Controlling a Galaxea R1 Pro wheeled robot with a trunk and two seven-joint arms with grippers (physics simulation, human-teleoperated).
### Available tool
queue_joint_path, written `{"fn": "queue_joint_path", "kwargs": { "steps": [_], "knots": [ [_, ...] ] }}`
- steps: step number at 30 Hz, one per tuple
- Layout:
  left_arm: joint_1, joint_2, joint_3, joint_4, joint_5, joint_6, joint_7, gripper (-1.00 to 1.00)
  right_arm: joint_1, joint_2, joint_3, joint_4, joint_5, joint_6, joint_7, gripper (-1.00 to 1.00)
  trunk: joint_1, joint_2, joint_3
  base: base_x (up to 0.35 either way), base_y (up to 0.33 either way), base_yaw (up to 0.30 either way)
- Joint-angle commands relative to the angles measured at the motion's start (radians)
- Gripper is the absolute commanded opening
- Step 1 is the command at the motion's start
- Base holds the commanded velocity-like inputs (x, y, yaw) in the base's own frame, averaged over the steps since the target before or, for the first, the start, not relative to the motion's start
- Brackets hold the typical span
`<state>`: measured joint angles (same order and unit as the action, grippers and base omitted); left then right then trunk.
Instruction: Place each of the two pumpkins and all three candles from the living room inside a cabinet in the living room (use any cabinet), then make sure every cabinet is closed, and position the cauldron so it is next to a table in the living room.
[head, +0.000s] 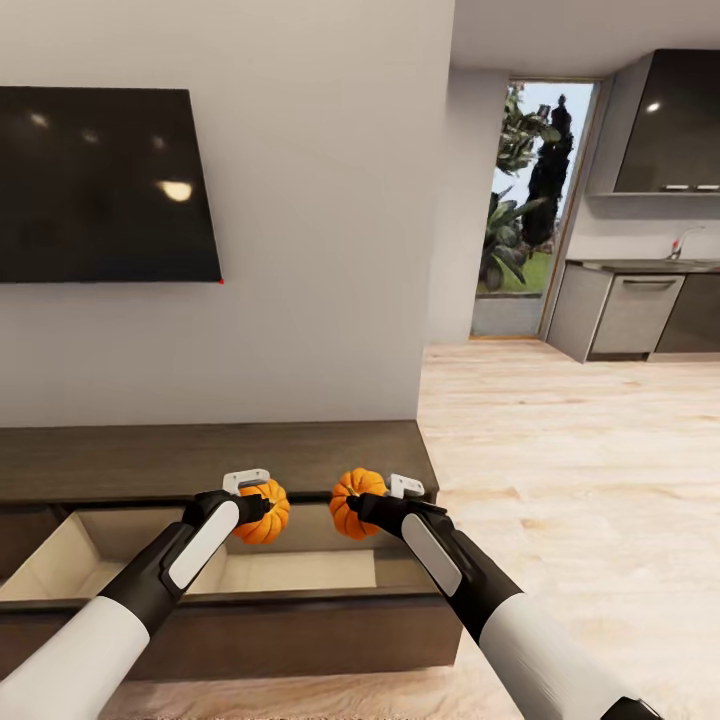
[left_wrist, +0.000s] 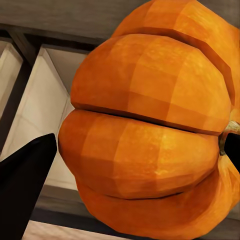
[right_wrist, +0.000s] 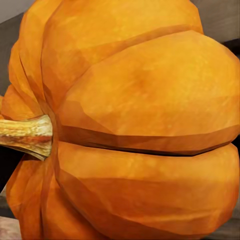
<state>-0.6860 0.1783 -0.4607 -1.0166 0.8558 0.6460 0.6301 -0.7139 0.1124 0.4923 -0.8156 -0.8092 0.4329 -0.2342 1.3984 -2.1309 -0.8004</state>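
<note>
From the head camera, your left gripper (head: 262, 503) pinches one ribbed orange pumpkin (head: 268, 514) and your right gripper (head: 372, 500) pinches the other pumpkin (head: 352, 500); both hang side by side, near each other but apart, over the open drawer (head: 300, 570) of the long dark cabinet (head: 200, 455). The drawer's pale wood inside sits at 6 o'clock from the pumpkins, the flat brown top at 12 o'clock. A glossy black TV (head: 105, 185) hangs on the matte white wall at 10 o'clock, and the grey kitchen units (head: 640, 310) stand well off at 2 o'clock across the light plank floor (head: 580, 450).

In the left wrist view, the left-hand pumpkin (left_wrist: 150, 135) is smooth, faceted and deeply grooved, its short tan stem (left_wrist: 227, 132) at 3 o'clock. One black finger (left_wrist: 25, 170) shows at 8 o'clock, so the jaws read as pressed around the fruit. The drawer's pale wall (left_wrist: 40, 100) lies behind.

In the right wrist view, the right-hand pumpkin (right_wrist: 135, 130) bulges in rounded lobes with a rough, woody stem (right_wrist: 27, 135) at 9 o'clock.

Your risks, as I judge them: round, slick skins could roll once released, and the right pumpkin sits near the drawer's right end, so dropping from here could clip the rim. Lower both before you let go, and keep them from knocking together.
</note>
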Motion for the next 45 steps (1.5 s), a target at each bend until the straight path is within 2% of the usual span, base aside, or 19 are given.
{"fn": "queue_joint_path", "kwargs": {
  "steps": [1,27,39,45],
  "knots": [
    [-0.001,0.001,-0.004,-0.001,0.008,0.0,0.013,-1.0,-0.001,0.0,0.003,-0.002,-0.016,0.0,-0.011,-1.0,0.004,-0.008,-0.004,0.0,0.0,0.0],
    [-0.001,0.001,-0.004,-0.002,0.008,0.0,0.013,-1.0,-0.001,0.0,0.003,-0.002,-0.016,0.0,-0.012,-1.0,0.103,-0.19,-0.086,0.0,0.0,0.0],
    [-0.001,0.001,-0.004,-0.005,0.008,0.0,0.013,-1.0,-0.001,0.001,0.003,-0.002,-0.016,0.0,-0.012,-1.0,0.103,-0.19,-0.086,0.01,0.0,0.0],
    [-0.003,0.001,-0.004,-0.002,0.008,0.0,0.013,-1.0,-0.001,0.001,0.003,-0.003,-0.016,0.0,-0.012,-1.0,0.103,-0.19,-0.086,0.256,0.0,0.0]
  ]
}}
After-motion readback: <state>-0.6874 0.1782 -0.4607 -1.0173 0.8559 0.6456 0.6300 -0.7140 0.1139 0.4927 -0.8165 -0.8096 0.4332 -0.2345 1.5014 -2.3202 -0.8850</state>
